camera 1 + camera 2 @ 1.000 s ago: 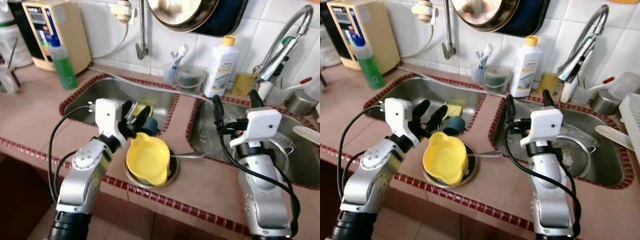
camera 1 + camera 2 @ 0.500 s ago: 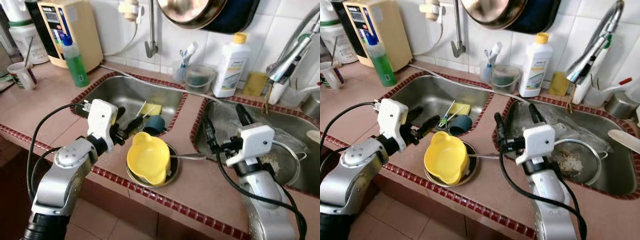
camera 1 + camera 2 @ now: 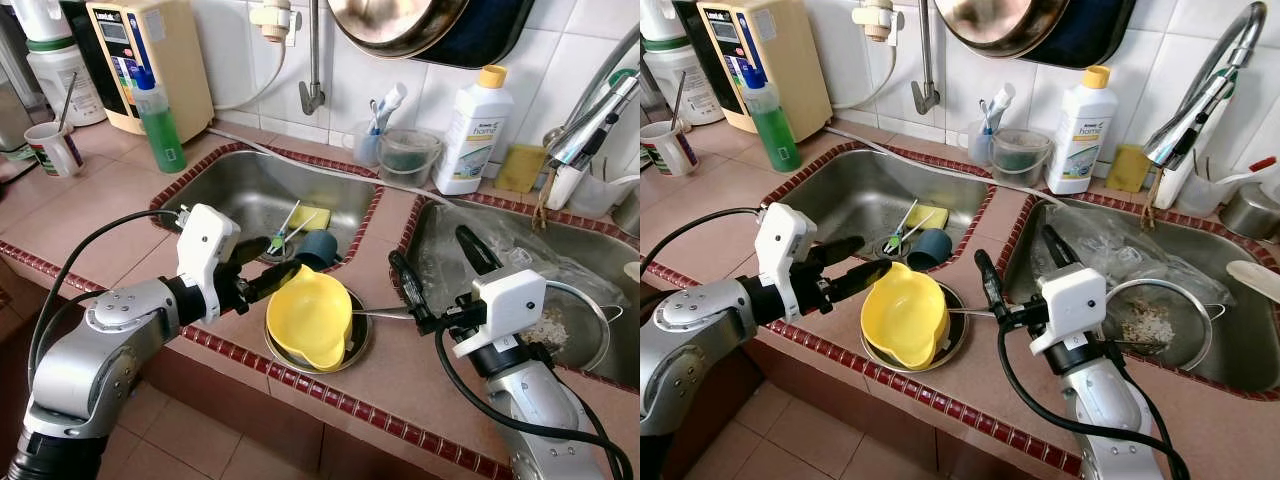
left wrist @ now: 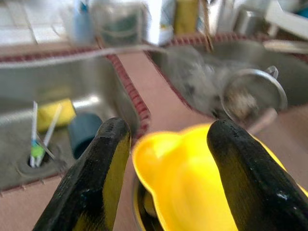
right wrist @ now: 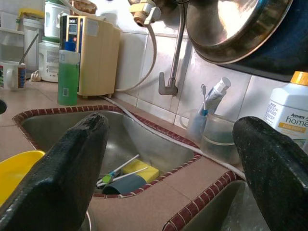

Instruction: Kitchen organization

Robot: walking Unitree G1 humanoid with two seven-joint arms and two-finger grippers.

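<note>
Left gripper (image 3: 268, 268) agape beside yellow bowl (image 3: 308, 318) rim

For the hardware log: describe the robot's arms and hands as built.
Both arms are silver metal with rounded joints. A white boxy wrist block tops each, trailing looped black cables. The left hand and right hand each have two long black fingers.

The left end effector (image 3: 262, 268) stands open just beside the yellow bowl (image 3: 308, 318), whose rim lies straight ahead between its fingers. Beyond it the left sink (image 3: 235, 185) holds a cup (image 3: 318, 246), sponge (image 3: 311, 217) and brushes (image 3: 283, 231) near the drain. Ahead of the open right end effector (image 3: 434, 274) the bare desk (image 3: 380, 255) strip between the sinks is free; the strainer (image 3: 577, 322) sits in the right sink.
</note>
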